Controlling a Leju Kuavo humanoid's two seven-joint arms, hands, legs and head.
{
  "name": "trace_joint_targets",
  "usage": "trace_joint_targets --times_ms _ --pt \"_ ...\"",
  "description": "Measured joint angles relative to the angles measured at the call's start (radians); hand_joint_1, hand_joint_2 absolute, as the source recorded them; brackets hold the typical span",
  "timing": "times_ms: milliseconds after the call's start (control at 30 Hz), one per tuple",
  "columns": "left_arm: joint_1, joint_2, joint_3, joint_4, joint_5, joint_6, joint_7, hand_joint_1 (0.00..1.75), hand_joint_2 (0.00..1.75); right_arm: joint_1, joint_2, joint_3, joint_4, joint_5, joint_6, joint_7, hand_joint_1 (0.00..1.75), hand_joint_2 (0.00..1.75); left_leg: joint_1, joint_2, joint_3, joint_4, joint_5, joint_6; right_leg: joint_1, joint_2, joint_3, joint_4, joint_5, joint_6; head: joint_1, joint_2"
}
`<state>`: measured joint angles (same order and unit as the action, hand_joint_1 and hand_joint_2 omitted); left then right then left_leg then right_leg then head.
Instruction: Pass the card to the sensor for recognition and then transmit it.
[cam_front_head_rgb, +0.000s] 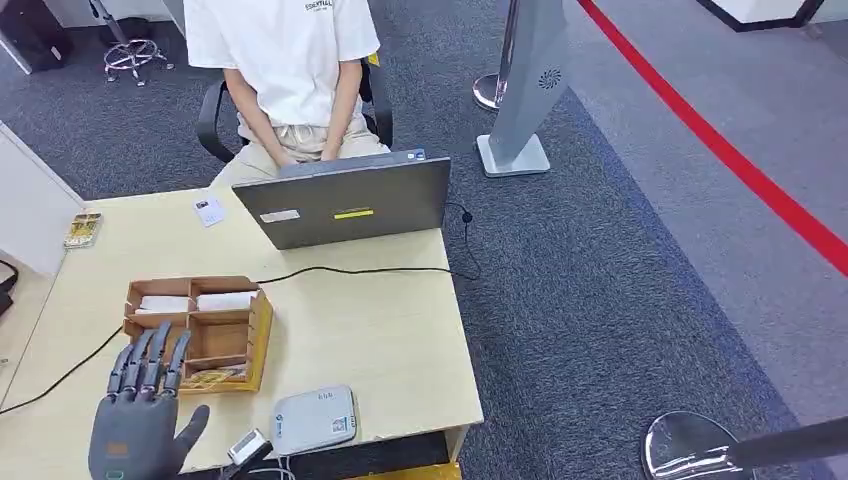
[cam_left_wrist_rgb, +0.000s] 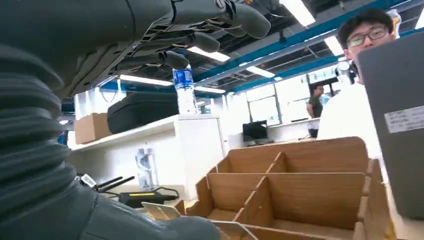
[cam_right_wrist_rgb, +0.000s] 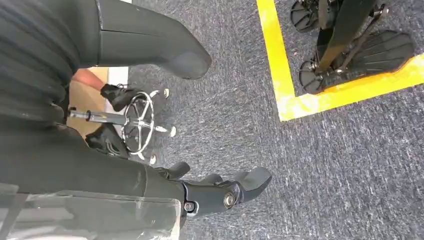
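My left hand (cam_front_head_rgb: 140, 410) hovers at the near left of the table with its fingers spread, their tips over the front edge of a wooden organiser (cam_front_head_rgb: 200, 330). It holds nothing. White cards (cam_front_head_rgb: 195, 302) lie in the organiser's two far compartments, and yellowish ones (cam_front_head_rgb: 215, 377) in a near one. The flat grey-white sensor (cam_front_head_rgb: 315, 420) sits by the table's front edge, right of my hand. From the left wrist, the fingers (cam_left_wrist_rgb: 200, 30) arch above the organiser (cam_left_wrist_rgb: 300, 190). My right hand (cam_right_wrist_rgb: 100, 175) hangs over grey carpet, fingers (cam_right_wrist_rgb: 225, 192) loosely apart and empty.
A grey laptop (cam_front_head_rgb: 345, 200) stands at the far edge with a person (cam_front_head_rgb: 290, 70) seated behind it. A loose card (cam_front_head_rgb: 209, 211) lies left of the laptop. A black cable (cam_front_head_rgb: 340, 270) crosses the table. A small scanner (cam_front_head_rgb: 248, 447) sits at the front edge.
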<state>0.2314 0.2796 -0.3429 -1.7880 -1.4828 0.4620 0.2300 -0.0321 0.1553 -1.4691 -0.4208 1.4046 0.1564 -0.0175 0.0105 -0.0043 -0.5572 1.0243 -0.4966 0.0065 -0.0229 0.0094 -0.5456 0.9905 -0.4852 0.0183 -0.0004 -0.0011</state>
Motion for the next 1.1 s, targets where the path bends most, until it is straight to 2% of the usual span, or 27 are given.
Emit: trace_joint_targets --times_ms 167,800,1100 --pt "0.012 -0.011 0.021 0.023 -0.007 0.017 0.01 0.0 1.75 0.0 0.0 -0.006 0.0 0.002 0.0 0.004 0.0 1.75 0.0 0.0 0.0 0.0 0.0 0.0 0.0 0.0 0.0 0.0 0.0 0.0 0.0 0.0" --pt "0.012 -0.046 0.07 0.094 -0.01 0.013 0.011 0.0 1.75 0.0 0.0 -0.014 -0.003 0.019 0.0 0.003 0.0 1.75 0.0 0.0 0.0 0.0 0.0 0.0 0.0 0.0 0.0 0.0 0.0 0.0 0.0 0.0" --pt "-0.036 -0.075 0.076 0.172 -0.031 0.014 0.002 0.0 1.75 -0.001 0.0 -0.013 0.001 0.023 -0.003 0.003 0.0 1.75 0.0 0.0 0.0 0.0 0.0 0.0 0.0 0.0 0.0 0.0 0.0 0.0 0.0 0.0"
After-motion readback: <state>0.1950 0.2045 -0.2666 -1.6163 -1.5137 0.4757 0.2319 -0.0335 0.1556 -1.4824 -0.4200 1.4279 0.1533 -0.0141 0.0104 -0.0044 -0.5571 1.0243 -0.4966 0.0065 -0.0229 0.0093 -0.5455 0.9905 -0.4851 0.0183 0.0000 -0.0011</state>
